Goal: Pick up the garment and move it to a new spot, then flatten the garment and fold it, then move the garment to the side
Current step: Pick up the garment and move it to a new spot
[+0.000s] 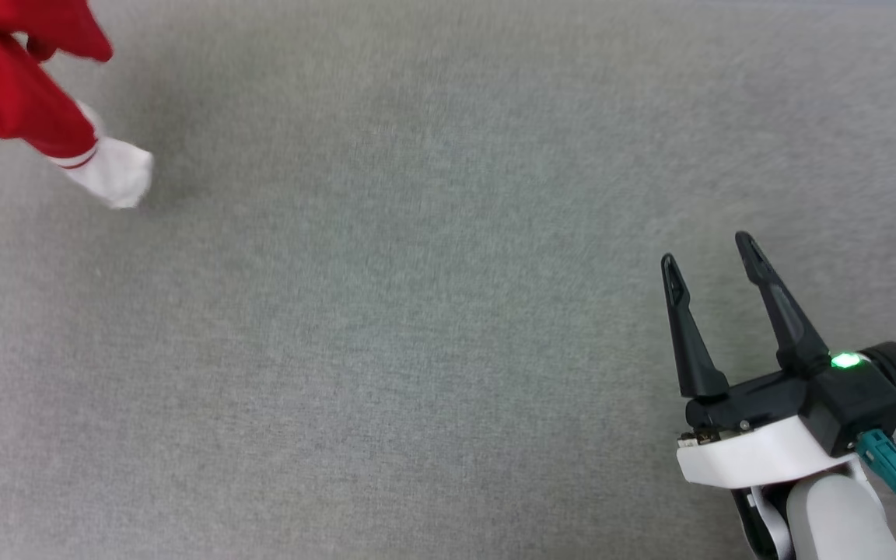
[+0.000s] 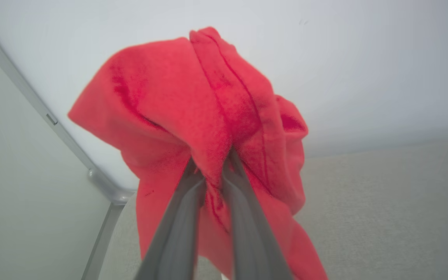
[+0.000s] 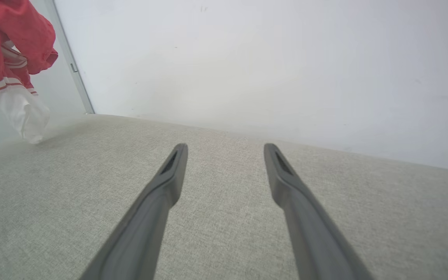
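Folds of the garment [image 2: 177, 101] are pinched in the left end effector [image 2: 211, 159], whose two fingers [image 2: 177, 233] press close together with the red cloth bunched over their tips and hanging down on both sides of them. In the head view the garment [image 1: 12, 93] sits at the far upper left, lifted and crumpled, with its white sleeve [image 1: 113, 175] trailing lowest, a red-and-white striped band just above the white part. From the right wrist view the sleeve [image 3: 23, 112] droops down toward the grey woven worktop [image 3: 224, 233]; whether its tip touches the surface cannot be told. The right end effector [image 1: 705, 249] is at the lower right of the head view, well apart from the garment, its fingers spread with bare worktop between them and nothing held. A green light [image 1: 845, 360] glows on its wrist. Beyond the worktop stands a pale wall [image 3: 247, 58], and a thin metal strip [image 3: 72, 66] runs up beside the hanging cloth.
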{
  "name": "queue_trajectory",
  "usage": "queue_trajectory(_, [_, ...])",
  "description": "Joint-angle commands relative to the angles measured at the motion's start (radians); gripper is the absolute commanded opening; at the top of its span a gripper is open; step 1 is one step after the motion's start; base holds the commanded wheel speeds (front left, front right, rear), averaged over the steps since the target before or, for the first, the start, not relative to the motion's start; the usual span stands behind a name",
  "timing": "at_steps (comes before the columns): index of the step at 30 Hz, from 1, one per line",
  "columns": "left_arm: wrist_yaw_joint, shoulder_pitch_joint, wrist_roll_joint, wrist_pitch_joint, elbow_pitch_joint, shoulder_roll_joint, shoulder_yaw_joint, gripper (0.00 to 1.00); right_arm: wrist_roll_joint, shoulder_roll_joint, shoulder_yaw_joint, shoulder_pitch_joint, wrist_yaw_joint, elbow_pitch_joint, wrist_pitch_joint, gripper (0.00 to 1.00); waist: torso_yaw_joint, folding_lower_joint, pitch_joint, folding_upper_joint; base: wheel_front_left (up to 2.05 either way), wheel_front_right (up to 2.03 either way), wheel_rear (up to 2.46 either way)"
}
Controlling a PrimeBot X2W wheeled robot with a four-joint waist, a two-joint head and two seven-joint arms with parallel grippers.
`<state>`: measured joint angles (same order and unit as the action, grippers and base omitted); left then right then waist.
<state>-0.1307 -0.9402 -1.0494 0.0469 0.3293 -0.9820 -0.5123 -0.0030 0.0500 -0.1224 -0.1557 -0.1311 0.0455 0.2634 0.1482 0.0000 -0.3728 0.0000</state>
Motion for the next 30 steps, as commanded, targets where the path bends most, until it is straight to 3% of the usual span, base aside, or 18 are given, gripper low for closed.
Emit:
queue_trajectory(1, [0.001, -0.003, 0.002, -0.006, -0.004, 0.004, -0.002, 0.0, 0.0, 0.001, 0.0, 0.016, 0.001, -0.004, 0.002, 1.0, -0.033, 0.0, 0.073, 0.0, 0.0, 0.0, 0.0])
queue_trajectory(9, [0.002, -0.023, 0.12, -0.133, -0.161, 0.07, -0.078, 0.0, 0.032, 0.0, 0.028, 0.051, 0.001, -0.02, 0.002, 1.0, -0.116, 0.0, 0.206, 0.0, 0.0, 0.0, 0.0])
queue_trajectory(20, [0.028, 0.035, 0.307, -0.222, -0.261, 0.184, -0.22, 0.0, 0.028, 0.0, 0.029, 0.049, 0.001, -0.007, 0.002, 1.0, -0.268, 0.0, 0.223, 0.0, 0.0, 0.0, 0.0])
queue_trajectory(23, [0.035, 0.051, 0.356, -0.233, -0.266, 0.241, -0.278, 0.0, 0.027, 0.0, 0.032, 0.049, 0.001, -0.001, 0.002, 1.0, -0.311, 0.0, 0.212, 0.0, 0.0, 0.0, 0.0])
queue_trajectory(30, [0.046, 0.122, 0.44, -0.27, -0.193, 0.444, -0.427, 0.0, 0.034, 0.0, 0.045, 0.043, 0.001, 0.011, 0.002, 1.0, -0.395, 0.0, 0.184, 0.0, 0.0, 0.0, 0.0])
